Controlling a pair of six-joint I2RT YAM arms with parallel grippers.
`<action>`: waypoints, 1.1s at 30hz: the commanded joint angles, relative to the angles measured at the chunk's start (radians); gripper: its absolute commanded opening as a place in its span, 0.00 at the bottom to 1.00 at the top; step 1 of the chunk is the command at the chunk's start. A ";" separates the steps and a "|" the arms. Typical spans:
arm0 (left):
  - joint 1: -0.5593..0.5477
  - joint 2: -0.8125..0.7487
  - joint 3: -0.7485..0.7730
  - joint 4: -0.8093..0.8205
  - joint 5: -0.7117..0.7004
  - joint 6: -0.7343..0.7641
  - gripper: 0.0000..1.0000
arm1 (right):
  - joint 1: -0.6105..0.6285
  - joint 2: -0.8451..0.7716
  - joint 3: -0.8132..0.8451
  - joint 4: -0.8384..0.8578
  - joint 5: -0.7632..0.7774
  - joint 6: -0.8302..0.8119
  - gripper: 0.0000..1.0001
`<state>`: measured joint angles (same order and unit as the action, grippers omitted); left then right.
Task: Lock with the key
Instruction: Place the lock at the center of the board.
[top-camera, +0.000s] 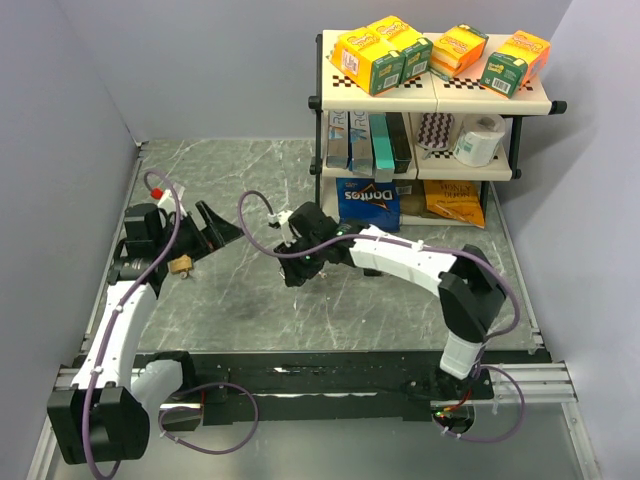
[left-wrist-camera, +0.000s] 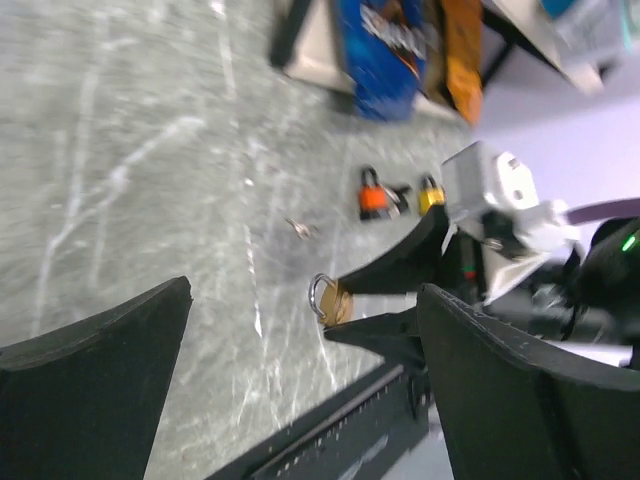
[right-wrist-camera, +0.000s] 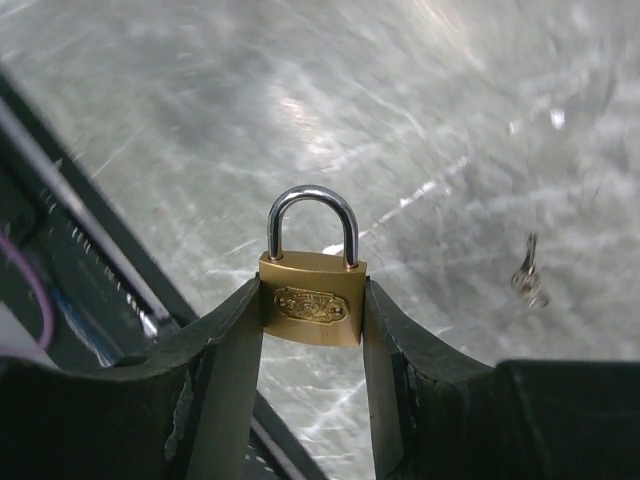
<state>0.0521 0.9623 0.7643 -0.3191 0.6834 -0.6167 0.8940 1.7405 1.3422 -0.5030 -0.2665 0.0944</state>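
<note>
The right gripper (right-wrist-camera: 312, 290) clamps a small brass padlock (right-wrist-camera: 312, 310) by its two flat sides at the centre of the right wrist view. The jaws stand partly closed around the body. The steel shackle points up the frame, and both of its legs meet the top of the body. The padlock hangs clear above the grey marbled table (top-camera: 400, 320). The key (right-wrist-camera: 528, 280) lies apart on that surface, at the right edge of the same view. It touches neither the lock nor either gripper. In the overhead view the right arm reaches from the lower right to the middle of the frame. The left gripper (left-wrist-camera: 305, 290) sits at the left of that frame, facing the right gripper. Its jaws are spread wide and hold nothing. Through those spread fingers, the left wrist camera shows the brass padlock pinched between the right arm's dark fingertips at mid-frame. The key shows just above and to the left of it on the table. Two more padlocks, one orange (left-wrist-camera: 373, 200) and one yellow (left-wrist-camera: 430, 195), rest side by side higher in that view. They lie near a blue Doritos bag (top-camera: 368, 203) on the bottom level of the shelf unit (top-camera: 322, 100), at the upper right of the overhead view.
</note>
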 joint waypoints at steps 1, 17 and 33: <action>0.015 -0.010 0.030 0.028 -0.123 -0.075 0.99 | 0.000 0.056 0.066 -0.038 0.134 0.258 0.07; 0.034 -0.022 -0.011 0.068 -0.045 -0.069 0.96 | -0.043 0.246 0.178 -0.138 0.340 0.418 0.08; 0.034 -0.027 -0.034 0.080 -0.033 -0.063 0.96 | -0.063 0.332 0.224 -0.175 0.319 0.478 0.19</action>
<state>0.0818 0.9565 0.7334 -0.2764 0.6327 -0.6739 0.8394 2.0426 1.5166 -0.6518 0.0444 0.5282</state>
